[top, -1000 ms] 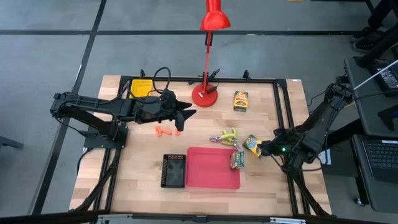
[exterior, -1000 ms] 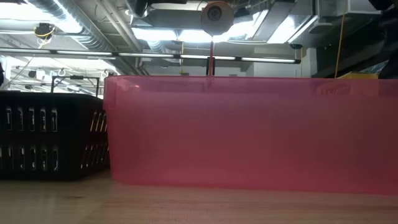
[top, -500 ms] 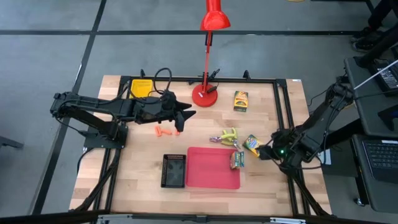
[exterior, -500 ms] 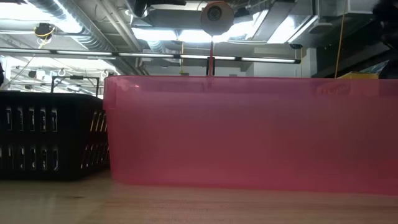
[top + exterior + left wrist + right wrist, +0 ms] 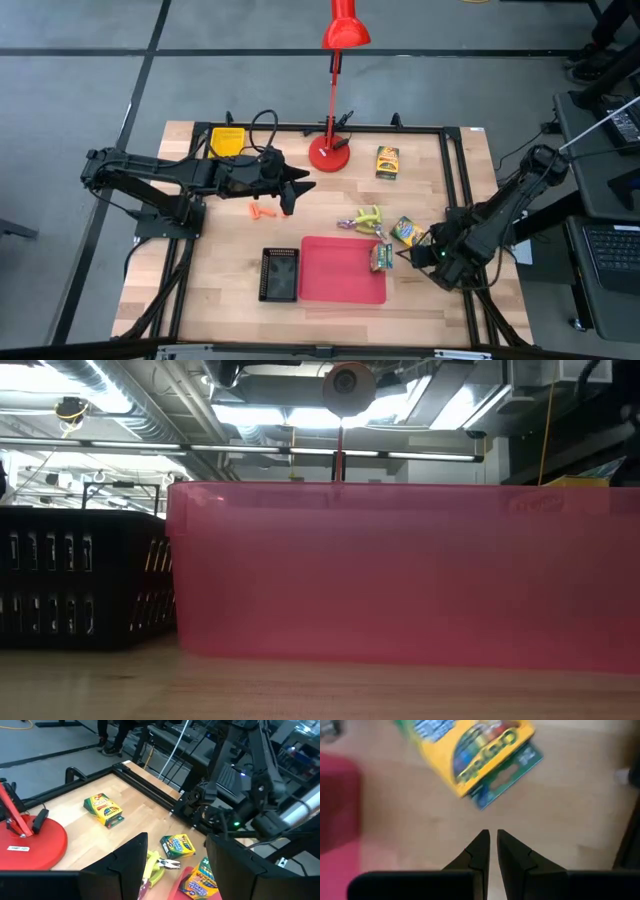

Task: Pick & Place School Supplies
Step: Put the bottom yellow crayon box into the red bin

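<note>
My right hand [image 5: 490,851] hovers over the table [image 5: 230,270] with its fingers nearly together, empty, just short of the small yellow-green printed crayon box [image 5: 477,750] lying right of the flat red tray [image 5: 340,270]. I should spread them before descending and straddle its narrow sides. My left hand [image 5: 172,862] waits half open, just left of the middle.

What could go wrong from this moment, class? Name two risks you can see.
The right claw is nearly shut and empty, short of the crayon box; advancing like this, it may shove the box instead of gripping it. Another crayon box straddles the red tray's edge and could tip out.
</note>
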You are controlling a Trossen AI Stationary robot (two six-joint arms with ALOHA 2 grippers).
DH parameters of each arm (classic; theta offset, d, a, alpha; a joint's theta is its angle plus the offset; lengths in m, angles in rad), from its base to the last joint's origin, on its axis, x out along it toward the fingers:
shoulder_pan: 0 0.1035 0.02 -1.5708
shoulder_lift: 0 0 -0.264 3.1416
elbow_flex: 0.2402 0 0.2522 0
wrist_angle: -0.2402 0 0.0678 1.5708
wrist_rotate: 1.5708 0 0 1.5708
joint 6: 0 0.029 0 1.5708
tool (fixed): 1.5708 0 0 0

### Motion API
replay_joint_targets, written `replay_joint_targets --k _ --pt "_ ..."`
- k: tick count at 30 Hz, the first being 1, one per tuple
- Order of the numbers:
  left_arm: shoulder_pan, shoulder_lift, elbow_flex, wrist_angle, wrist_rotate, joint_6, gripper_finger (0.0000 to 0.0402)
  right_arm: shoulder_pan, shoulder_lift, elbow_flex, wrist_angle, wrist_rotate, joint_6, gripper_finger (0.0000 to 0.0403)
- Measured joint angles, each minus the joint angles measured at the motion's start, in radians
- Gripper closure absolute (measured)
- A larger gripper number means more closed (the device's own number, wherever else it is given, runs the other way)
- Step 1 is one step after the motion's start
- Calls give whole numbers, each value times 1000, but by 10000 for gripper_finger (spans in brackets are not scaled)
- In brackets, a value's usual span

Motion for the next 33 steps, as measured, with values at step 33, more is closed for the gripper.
replay_joint_targets --k 33 --pt "0 0 0 -38 9 -52 201 -361 25 -169 198 304 -114 364"
